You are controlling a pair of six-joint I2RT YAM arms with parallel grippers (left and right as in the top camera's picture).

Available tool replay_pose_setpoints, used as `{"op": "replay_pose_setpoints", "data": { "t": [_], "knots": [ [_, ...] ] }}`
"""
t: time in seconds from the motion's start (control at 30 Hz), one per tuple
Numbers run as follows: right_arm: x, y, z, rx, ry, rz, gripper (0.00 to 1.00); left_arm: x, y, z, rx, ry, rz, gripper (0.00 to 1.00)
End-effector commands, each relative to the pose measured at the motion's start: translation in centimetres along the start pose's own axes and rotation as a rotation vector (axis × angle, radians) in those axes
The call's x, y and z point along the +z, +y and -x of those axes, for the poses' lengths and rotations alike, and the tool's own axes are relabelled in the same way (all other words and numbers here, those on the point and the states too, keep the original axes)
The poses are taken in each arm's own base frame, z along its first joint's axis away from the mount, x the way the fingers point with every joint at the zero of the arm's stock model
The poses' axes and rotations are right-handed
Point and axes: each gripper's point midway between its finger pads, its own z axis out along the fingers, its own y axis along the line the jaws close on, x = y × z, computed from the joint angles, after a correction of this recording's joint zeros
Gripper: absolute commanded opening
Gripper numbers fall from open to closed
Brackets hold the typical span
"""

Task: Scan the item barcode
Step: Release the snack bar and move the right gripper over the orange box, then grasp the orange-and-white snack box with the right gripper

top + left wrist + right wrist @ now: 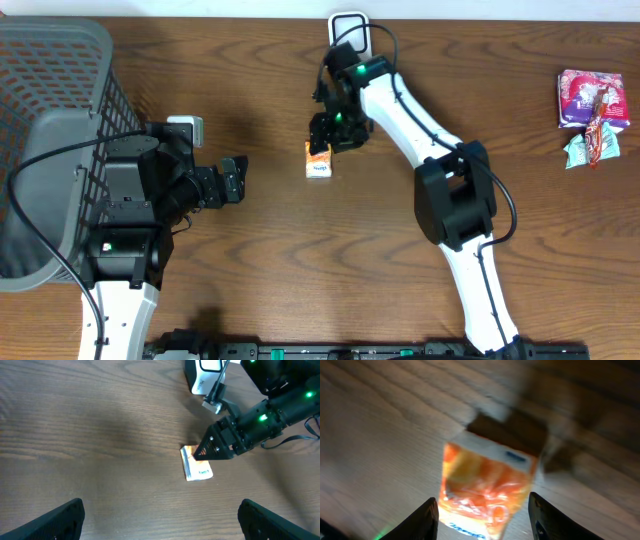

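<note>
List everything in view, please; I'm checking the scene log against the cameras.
table: 1, brown wood, under everything
basket: 1, grey, far left
scanner: 1, white and black, top centre
packet: 1, orange and white, flat at centre
snack packets: small cluster, pink and teal, far right
left gripper: 1, black, open, beside the basket
right gripper: 1, black, fingers either side of the packet, grip unclear

The worktop (270,250) is showing brown wood grain under a smooth, faintly shiny finish. The packet (480,495) is gleaming like glossy printed film. The basket (60,40) is looking like matt grey plastic mesh, the arms (400,110) like smooth white and black plastic.
</note>
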Motion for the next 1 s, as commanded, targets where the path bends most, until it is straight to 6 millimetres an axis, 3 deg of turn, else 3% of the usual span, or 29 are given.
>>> {"op": "replay_pose_setpoints", "data": {
  "t": [0.0, 0.17, 0.37, 0.73, 0.97],
  "knots": [
    [0.1, -0.2, 0.0, 0.007, -0.012, -0.057, 0.52, 0.1, 0.1, -0.1, 0.01, 0.003, -0.002, 0.97],
    [0.1, -0.9, 0.0, 0.01, -0.014, -0.099, 0.4, 0.1, 0.1, -0.1, 0.01, 0.003, -0.002, 0.97],
    [0.1, -1.2, -0.3, 0.01, -0.003, -0.124, 0.4, 0.1, 0.1, -0.1, 0.01, 0.003, -0.002, 0.97],
    [-0.4, -4.4, -0.9, 0.009, 0.002, -0.341, 0.43, 0.1, 0.1, -0.1, 0.01, 0.003, -0.002, 0.97],
    [0.1, -5.1, -0.9, 0.016, 0.013, -0.353, 0.46, 0.1, 0.1, -0.1, 0.01, 0.003, -0.002, 0.97]
  ]
}}
